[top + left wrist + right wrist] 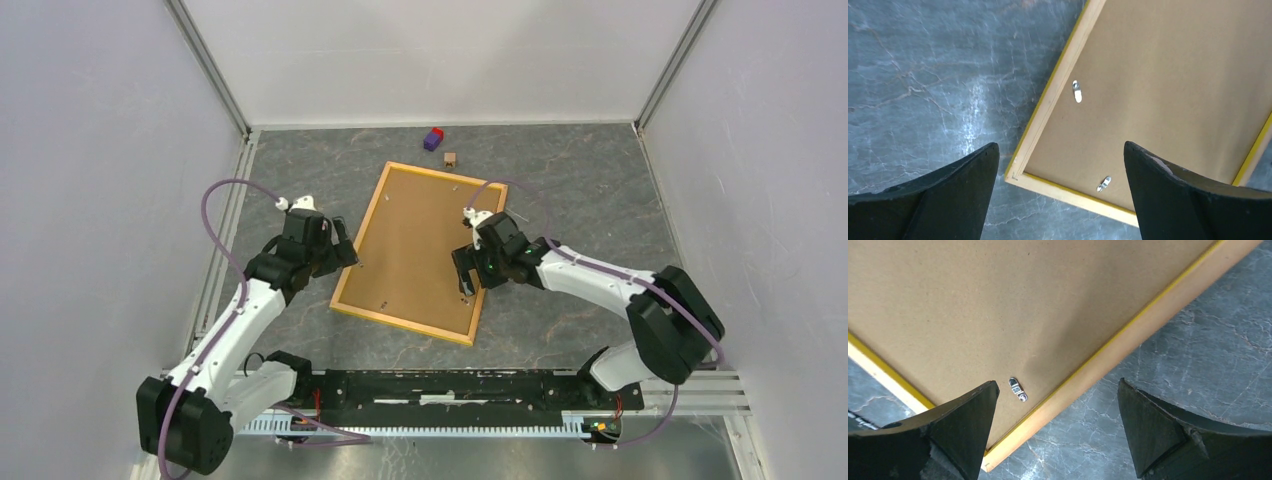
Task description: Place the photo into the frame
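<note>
Grey marbled table between white walls: at its centre we see the frame lying face down, a brown backing board filling it. Small metal clips sit on the board near its edges. We cannot find the photo in any view; whether it lies under the board we cannot tell.

Our left gripper hangs at the frame's 9 o'clock, jaws spread and empty, above the near left corner. Our right gripper hangs over the 4 o'clock edge, likewise spread and holding nothing. At the table's 12 o'clock sit a purple-and-red block and a brown block.

We judge the risks thus: a clip left turned over the board would snag it on lifting, and a one-sided push would likely slide or spin the light frame on this smooth top.
</note>
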